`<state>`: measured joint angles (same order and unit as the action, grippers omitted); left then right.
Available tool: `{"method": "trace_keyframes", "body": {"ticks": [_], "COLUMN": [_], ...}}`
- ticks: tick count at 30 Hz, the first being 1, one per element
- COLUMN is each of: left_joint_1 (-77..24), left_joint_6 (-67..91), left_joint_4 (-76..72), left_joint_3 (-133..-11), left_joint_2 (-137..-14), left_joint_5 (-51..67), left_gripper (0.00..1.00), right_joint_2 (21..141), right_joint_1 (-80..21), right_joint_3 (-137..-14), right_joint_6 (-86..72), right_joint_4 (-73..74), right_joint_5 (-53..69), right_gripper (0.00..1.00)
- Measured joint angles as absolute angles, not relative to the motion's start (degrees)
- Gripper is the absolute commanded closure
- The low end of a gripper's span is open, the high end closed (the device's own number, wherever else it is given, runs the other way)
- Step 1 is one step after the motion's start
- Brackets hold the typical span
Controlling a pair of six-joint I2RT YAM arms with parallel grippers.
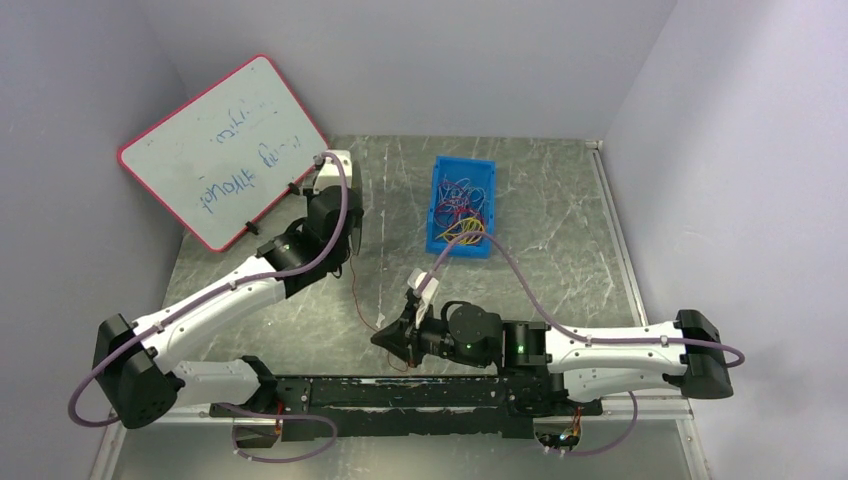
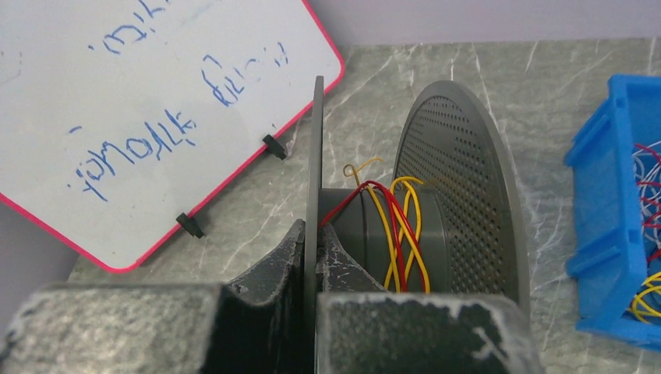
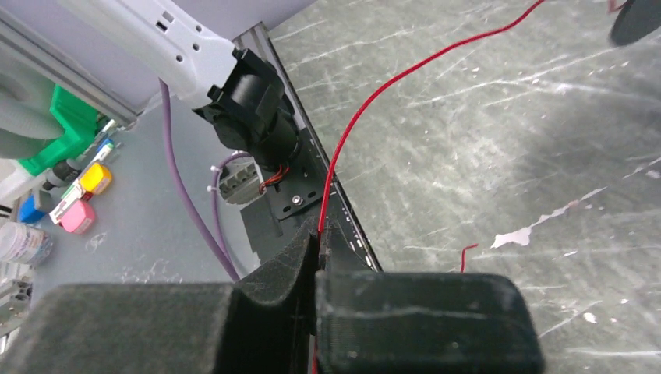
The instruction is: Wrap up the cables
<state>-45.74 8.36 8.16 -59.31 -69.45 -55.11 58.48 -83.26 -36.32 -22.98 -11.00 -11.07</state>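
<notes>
1. Left hand (image 2: 316,245): fingers fully closed, pinching the thin near flange (image 2: 316,140) of a grey spool (image 2: 460,171). It is over the far-left part of the table (image 1: 560,230).
2. In the top view the spool is mostly hidden under the left wrist. Only the left wrist view shows it clearly, and its lower part is cut off by the fingers.
3. Wound cables (image 2: 399,234): red and yellow turns on the spool hub between the two flanges. One yellow end curls up free. The number of turns is hard to make out.
4. Right hand (image 3: 318,253): fingers closed, gripping the red cable (image 3: 366,109) between the pads, near the middle of the near edge.
5. The red cable (image 1: 358,300) runs from the right hand across the table toward the left hand. Its far end leaves the right wrist view at the top.
6. A short red tip (image 3: 465,253) pokes out just beside the right hand. Cannot tell if it is the same cable.
7. Blue bin (image 1: 436,210) sits at mid far edge with loose cables (image 1: 462,200) tangled inside, too small to count.
8. Whiteboard (image 1: 225,150) leans at the far-left corner. Its blue writing is unreadable.
</notes>
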Motion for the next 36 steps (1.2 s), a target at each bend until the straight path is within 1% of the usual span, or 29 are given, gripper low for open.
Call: {"method": "trace_keyframes", "body": {"ticks": [9,15,19,29,36], "left_joint_1": [-45.4,-45.4,-45.4,-45.4,-45.6], "left_joint_6": [11.6,14.1,15.7,18.2,18.2], "left_joint_4": [9.4,11.5,13.2,15.4,15.1], "left_joint_3": [-56.1,-53.7,-52.0,-48.6,-46.8], "left_joint_2": [-71.5,-71.5,-71.3,-69.8,-67.0], "left_joint_5": [-52.6,-49.5,-48.1,-43.9,-39.6], "left_gripper": [0.93,0.93,0.93,0.93,0.93], "right_joint_2": [58.9,63.4,64.8,66.0,68.1], "right_joint_1": [-83.3,-83.2,-82.3,-73.8,-66.2], "right_joint_3": [-47.0,-56.9,-60.9,-70.5,-71.9], "right_joint_6": [-18.2,-13.6,-10.2,-2.1,1.0], "right_joint_4": [-1.3,7.2,10.9,16.0,16.1], "right_joint_5": [-14.9,-19.5,-21.8,-23.0,-19.2], "right_gripper": [1.00,1.00,1.00,1.00,1.00]}}
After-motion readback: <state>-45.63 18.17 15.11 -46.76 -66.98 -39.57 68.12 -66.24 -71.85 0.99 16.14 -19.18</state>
